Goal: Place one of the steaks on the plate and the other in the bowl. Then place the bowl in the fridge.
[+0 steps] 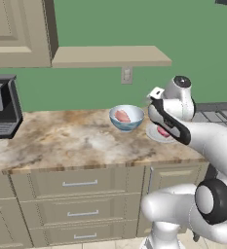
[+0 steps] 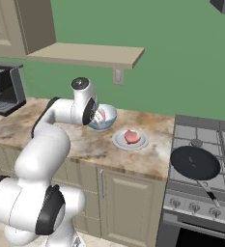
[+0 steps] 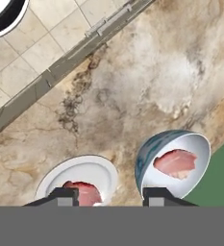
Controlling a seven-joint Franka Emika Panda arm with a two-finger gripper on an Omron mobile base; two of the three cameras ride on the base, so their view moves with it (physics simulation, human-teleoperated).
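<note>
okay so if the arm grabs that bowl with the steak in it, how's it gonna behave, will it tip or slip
The bowl looks rigid, so it should keep its shape. It is deep and round with smooth curved walls, so a rim pinch may slip or tilt. The steak lies loose inside and could slide if the bowl tips.

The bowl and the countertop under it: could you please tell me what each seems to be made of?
The bowl looks like glazed ceramic: smooth white inside, blue patterned outside. The countertop looks like polished stone, perhaps marble or granite, going by its mottled beige and brown veining. Both are rendered, so this rests on looks alone.
</note>
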